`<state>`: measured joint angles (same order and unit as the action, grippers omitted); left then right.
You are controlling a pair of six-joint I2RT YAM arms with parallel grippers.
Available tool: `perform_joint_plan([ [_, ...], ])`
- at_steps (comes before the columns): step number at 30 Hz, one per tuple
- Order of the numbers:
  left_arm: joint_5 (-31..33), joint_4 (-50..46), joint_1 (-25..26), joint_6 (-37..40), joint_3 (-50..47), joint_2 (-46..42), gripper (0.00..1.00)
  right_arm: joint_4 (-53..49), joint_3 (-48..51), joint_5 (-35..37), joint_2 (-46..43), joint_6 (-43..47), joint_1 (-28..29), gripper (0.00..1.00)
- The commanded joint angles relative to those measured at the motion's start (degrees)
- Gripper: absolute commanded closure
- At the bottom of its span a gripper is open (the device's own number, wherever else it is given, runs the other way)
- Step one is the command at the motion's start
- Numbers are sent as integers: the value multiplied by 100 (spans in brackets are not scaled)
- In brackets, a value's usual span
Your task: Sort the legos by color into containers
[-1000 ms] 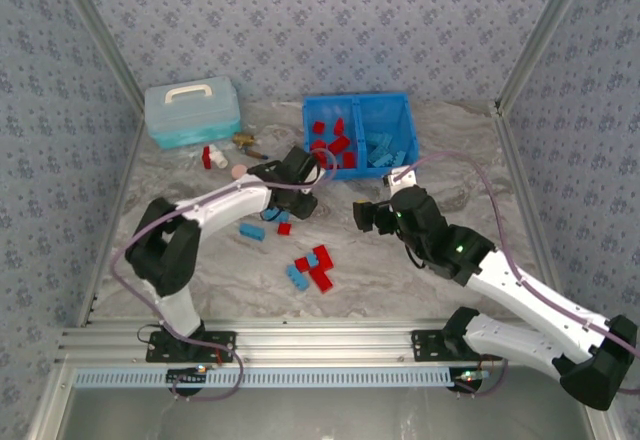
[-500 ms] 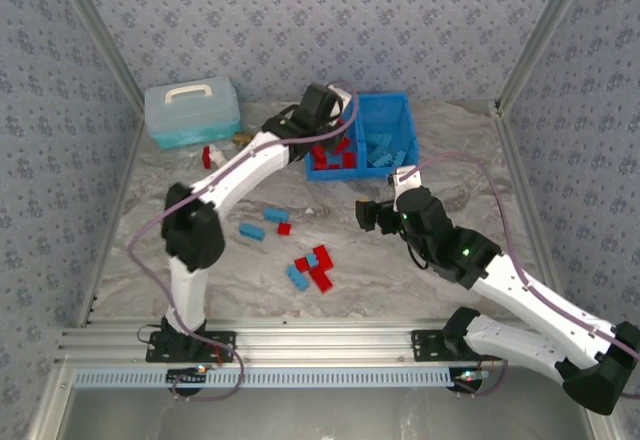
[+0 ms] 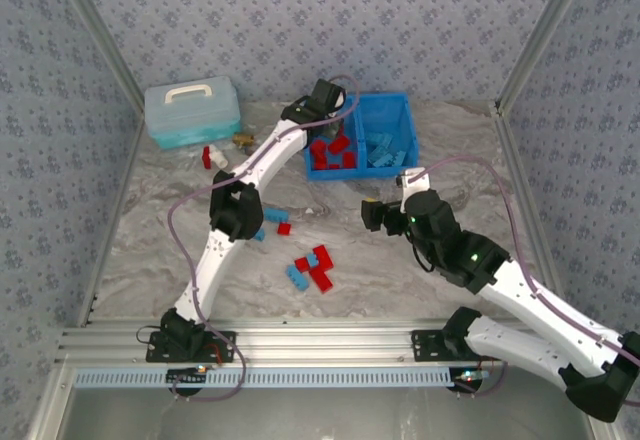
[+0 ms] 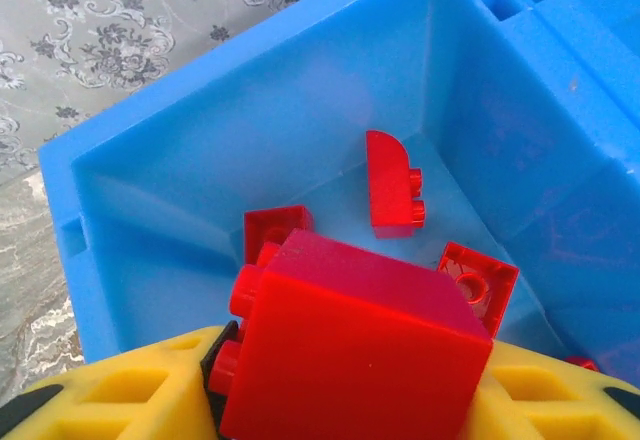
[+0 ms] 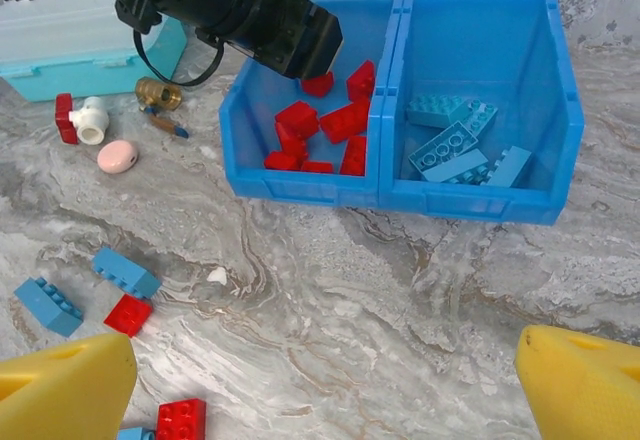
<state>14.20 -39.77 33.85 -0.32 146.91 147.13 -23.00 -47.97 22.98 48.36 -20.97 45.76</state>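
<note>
Left wrist view: my left fingers [image 4: 100, 405] opening around red brick [image 4: 350, 360], poised over bin's left compartment [image 4: 180, 170]; red legos [image 4: 395, 195] already inside. Step: deposit. Next, I judge: drop brick. My right fingers [image 5: 60, 380] spread, empty, above counter [image 5: 400, 290]; loose legos [image 3: 312, 266] at bin's 7 o'clock.

Grey marbled desk [image 3: 380, 280]. Blue two-compartment bin [image 5: 400, 195] is set at far centre, pale teal lidded box [image 3: 192, 112] at far left. Just in front of the box, a red-and-white pipe fitting [image 5: 80, 120], a brass fitting [image 5: 158, 93] and a pink disc [image 5: 117, 157] are laid close together. Loose legos [image 3: 312, 268] are clustered mid-desk, red and light blue touching; a red brick [image 3: 284, 228] and a light blue brick [image 3: 275, 214] are seen just behind, apart from the bin.
</note>
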Motion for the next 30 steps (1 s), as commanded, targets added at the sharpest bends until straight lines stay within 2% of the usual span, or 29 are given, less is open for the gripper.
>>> perform_joint_plan([
  [1,-34,-153,14,-18,323,-154,43,-57,-238,67,127,75,-44,0],
  [4,-170,-163,12,-68,321,-423,40,-20,-299,-12,261,76,-43,0],
  [7,-419,-189,9,-174,268,-807,32,34,-312,-80,406,33,-42,0],
  [10,-634,-228,18,-332,-116,-1407,32,143,-349,-289,555,47,-40,0],
  [12,-734,4,23,-455,-943,-2099,31,171,-403,-439,707,135,-19,0],
  [15,-824,793,22,-594,-2825,-3539,26,243,-556,-810,1070,429,36,0],
  [17,-765,1102,11,-684,-3988,-4523,17,230,-763,-1161,1476,603,98,0],
  [21,-548,1175,12,-800,-5669,-6090,2,41,-1387,-1516,2498,974,440,0],
  [26,-137,787,3,-1118,-7195,-7712,1,-469,-2416,-1582,4027,1401,969,2],
  [30,255,355,1,-1396,-8156,-8727,1,-550,-3081,-1748,5078,1636,1073,2],
])
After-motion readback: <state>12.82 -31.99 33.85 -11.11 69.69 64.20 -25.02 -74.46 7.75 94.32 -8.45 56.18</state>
